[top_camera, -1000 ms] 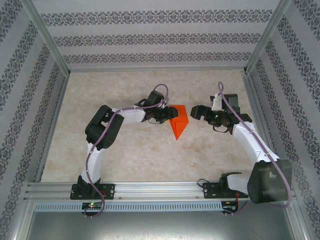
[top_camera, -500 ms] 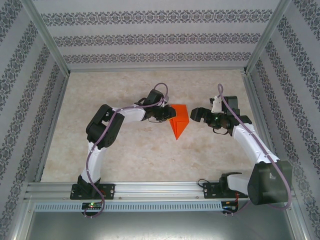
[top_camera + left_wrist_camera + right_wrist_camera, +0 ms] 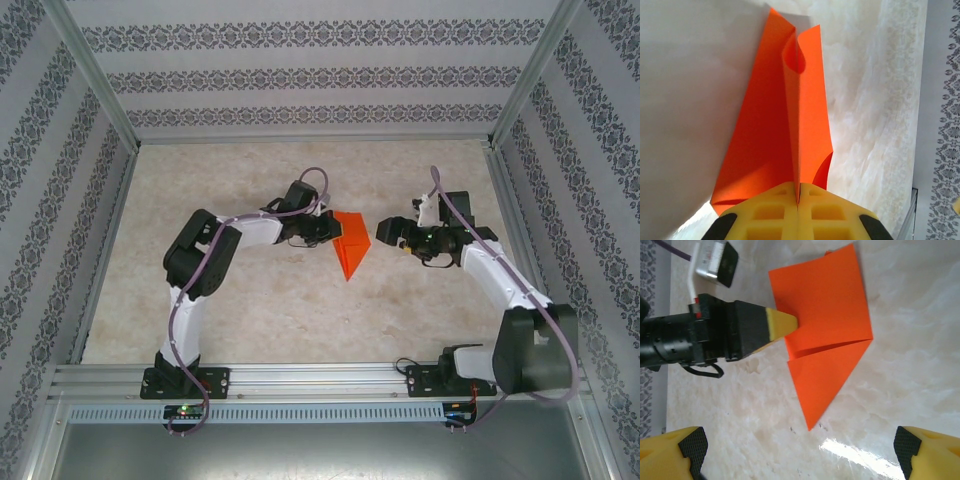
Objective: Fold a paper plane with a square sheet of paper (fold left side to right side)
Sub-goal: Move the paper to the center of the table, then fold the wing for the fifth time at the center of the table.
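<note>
Compared with a second earlier, the thin bright orange folded paper sheet [image 3: 352, 245] [image 3: 775, 140] [image 3: 825, 315] is drawn slightly leftward, and the right gripper [image 3: 385, 232] [image 3: 800, 450] is brought nearer its right side. The sheet's left edge is pinched by the left gripper [image 3: 325, 232] [image 3: 798, 192] [image 3: 785, 322], whose yellow pads are pressed fully together on a raised flap (the rest is left flat). The sheet is placed mid-way across the beige marbled tabletop [image 3: 250, 300], its point towards the arm bases. To the sheet's right, the right gripper is held wide apart, with nothing gripped.
</note>
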Controlling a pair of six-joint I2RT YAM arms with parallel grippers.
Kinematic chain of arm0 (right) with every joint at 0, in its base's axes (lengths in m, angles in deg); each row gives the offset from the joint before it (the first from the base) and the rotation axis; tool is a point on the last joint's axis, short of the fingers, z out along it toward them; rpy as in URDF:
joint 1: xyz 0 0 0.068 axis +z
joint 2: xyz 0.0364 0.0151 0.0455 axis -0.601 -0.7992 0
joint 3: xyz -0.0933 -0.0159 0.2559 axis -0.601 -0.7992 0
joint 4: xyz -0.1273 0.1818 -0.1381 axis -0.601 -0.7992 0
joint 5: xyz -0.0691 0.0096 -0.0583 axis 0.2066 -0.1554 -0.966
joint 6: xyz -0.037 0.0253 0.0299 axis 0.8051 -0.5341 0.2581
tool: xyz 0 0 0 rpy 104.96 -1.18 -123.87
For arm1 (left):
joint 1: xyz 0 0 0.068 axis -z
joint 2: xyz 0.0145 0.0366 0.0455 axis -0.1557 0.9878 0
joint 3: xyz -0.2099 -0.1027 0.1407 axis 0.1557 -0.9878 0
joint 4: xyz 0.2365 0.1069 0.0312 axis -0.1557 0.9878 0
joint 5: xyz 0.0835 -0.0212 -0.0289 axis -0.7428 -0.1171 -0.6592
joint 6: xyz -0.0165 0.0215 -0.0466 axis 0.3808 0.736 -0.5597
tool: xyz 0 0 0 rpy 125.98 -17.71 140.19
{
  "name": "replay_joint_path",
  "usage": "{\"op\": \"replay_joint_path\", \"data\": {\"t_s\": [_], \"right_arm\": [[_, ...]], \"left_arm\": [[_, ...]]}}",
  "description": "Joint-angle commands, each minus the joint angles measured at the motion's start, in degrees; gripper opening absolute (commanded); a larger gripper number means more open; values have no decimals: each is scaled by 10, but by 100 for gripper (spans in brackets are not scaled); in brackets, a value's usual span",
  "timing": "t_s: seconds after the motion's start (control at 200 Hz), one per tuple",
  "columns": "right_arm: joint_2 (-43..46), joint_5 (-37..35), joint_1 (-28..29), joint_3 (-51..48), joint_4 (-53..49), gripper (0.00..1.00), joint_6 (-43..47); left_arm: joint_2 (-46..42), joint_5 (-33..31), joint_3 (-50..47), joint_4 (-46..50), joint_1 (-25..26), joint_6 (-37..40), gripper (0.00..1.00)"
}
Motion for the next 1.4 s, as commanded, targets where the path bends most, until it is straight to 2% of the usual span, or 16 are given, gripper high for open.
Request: {"op": "replay_joint_path", "data": {"t_s": [0.0, 0.095, 0.185, 0.38, 0.495, 0.704, 0.949, 1.124, 1.394], "right_arm": [[-37, 54, 1, 25, 12, 98, 14], [-65, 58, 21, 35, 34, 98, 10], [-96, 68, 44, 45, 62, 97, 6], [-156, 136, 61, 45, 204, 78, -40], [-188, 158, 70, 51, 254, 73, -55], [-222, 162, 85, 54, 281, 73, -61], [-250, 170, 110, 64, 312, 68, -84], [-249, 176, 111, 48, 337, 57, -101], [-228, 142, 111, 50, 267, 36, -56]], "left_arm": [[-68, 22, -33, -15, -22, 50, 0], [-101, 36, -67, -12, -32, 75, 0], [-127, 67, -110, -47, -46, 72, 0], [-172, 115, -168, -84, -65, 75, 0], [-188, 139, -184, -89, -66, 82, 0], [-212, 159, -209, -103, -67, 76, 0], [-212, 178, -216, -129, -66, 61, 0], [-208, 176, -216, -121, -66, 67, 0], [-192, 172, -215, -119, -66, 66, 0]]}}
